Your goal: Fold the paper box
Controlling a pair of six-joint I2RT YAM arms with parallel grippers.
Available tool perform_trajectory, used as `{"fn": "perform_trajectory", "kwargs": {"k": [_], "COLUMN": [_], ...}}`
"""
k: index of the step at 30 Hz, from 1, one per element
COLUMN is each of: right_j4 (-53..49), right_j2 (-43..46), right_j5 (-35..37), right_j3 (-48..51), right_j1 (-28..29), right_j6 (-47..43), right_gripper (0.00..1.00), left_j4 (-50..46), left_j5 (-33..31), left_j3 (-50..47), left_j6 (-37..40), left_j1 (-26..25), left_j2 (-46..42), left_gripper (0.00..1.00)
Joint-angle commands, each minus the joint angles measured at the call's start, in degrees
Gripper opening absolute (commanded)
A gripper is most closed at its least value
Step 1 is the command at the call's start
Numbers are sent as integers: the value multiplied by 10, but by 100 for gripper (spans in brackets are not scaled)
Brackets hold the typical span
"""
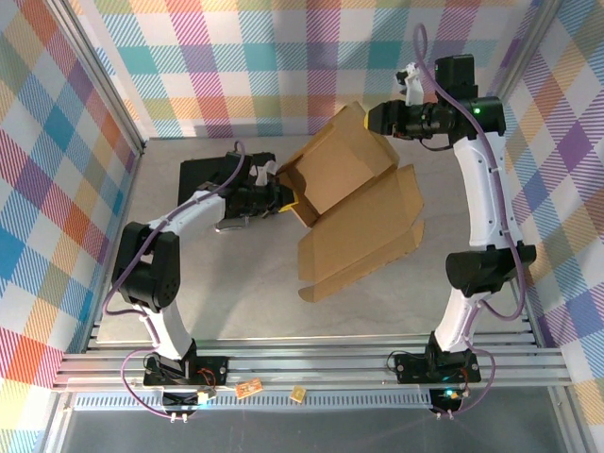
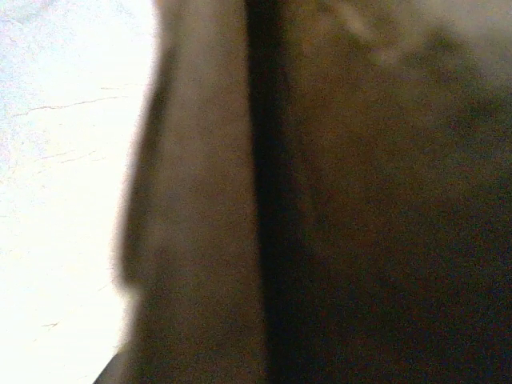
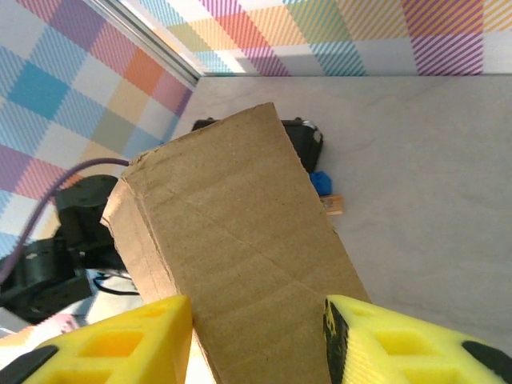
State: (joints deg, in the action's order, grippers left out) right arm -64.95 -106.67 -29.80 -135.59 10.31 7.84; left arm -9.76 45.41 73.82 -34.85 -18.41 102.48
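The paper box (image 1: pixel 359 217) is a brown cardboard sheet in the middle of the table, partly folded. Its far half is raised and tilted, and its near panel lies flat. My left gripper (image 1: pixel 280 193) meets the box's left wall and is shut on it; blurred dark cardboard (image 2: pixel 360 200) sits right against the left wrist camera. My right gripper (image 1: pixel 376 119) hangs at the raised flap's top right corner. In the right wrist view its yellow fingers (image 3: pixel 128 344) stand apart, and the flap (image 3: pixel 240 240) lies between them unclamped, so this gripper (image 3: pixel 260 336) is open.
A black rectangular case (image 1: pixel 203 184) lies under the left forearm at the back left. Checked walls close the table on three sides. Two small tan pieces (image 1: pixel 250 389) sit on the front rail. A small blue part (image 3: pixel 320 182) shows beyond the flap.
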Motion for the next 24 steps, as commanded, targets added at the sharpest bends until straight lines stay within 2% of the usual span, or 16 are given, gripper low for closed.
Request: {"fn": "perform_trajectory", "kwargs": {"k": [1, 10, 19, 24], "right_j4": [-28, -40, -45, -47], "right_j2": [2, -2, 3, 7], "right_j5": [69, 135, 164, 218], "right_j3": [-17, -28, -12, 3], "right_j1": [24, 57, 69, 80], "right_j6": [-50, -77, -97, -112], "right_gripper": [46, 49, 53, 53], "left_j4": [-17, -46, -71, -96], "left_j5": [14, 11, 17, 16], "left_j3": [24, 39, 52, 64], "left_j6": [19, 40, 52, 63], "left_j1": [7, 8, 8, 8], "left_j2": [-28, -28, -27, -30], "left_gripper": [0, 0, 0, 0]}}
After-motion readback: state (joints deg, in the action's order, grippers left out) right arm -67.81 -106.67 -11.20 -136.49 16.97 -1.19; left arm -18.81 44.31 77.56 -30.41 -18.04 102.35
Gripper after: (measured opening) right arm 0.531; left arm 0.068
